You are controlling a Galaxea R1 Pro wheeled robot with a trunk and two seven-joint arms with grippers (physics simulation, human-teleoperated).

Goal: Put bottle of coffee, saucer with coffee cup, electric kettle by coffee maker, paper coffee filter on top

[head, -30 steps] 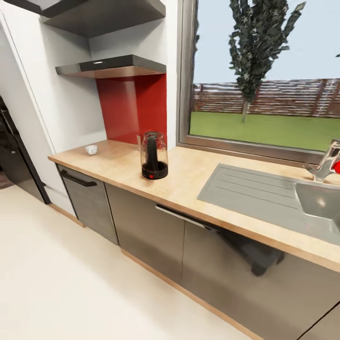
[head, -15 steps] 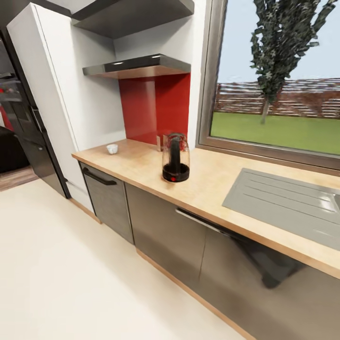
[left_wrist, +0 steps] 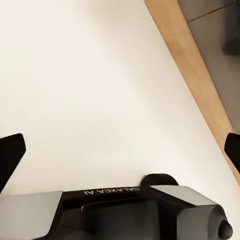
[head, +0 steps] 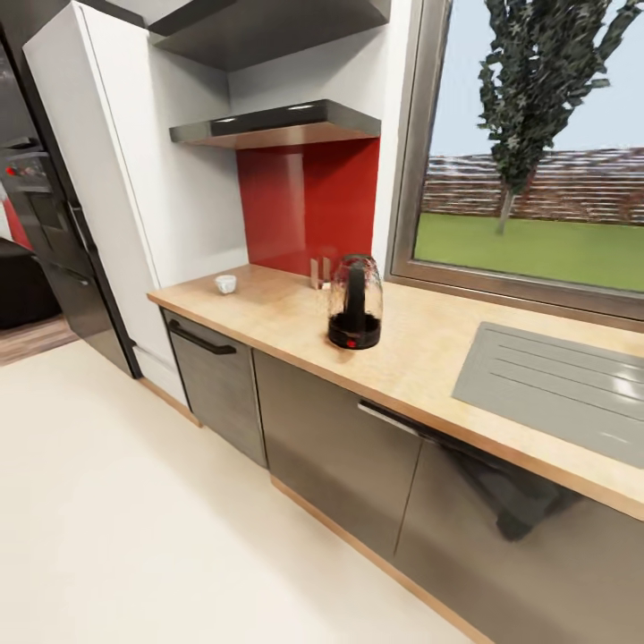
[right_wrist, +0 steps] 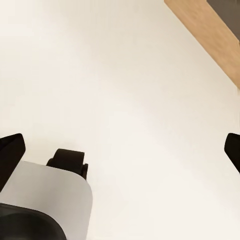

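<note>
Here both hands (left_wrist: 120, 150) (right_wrist: 120, 150) spread, empty, over floor; electric kettle (head: 354, 302) up on countertop (head: 286, 317)

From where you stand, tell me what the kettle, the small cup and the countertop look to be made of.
Electric kettle: seemingly clear glass or plastic body, since the dark inner column shows through, on a glossy black base.
Coffee cup: white and smooth, likely ceramic; too small to be sure.
Countertop: light wood-look surface with faint grain, matte; could be laminate.
</note>
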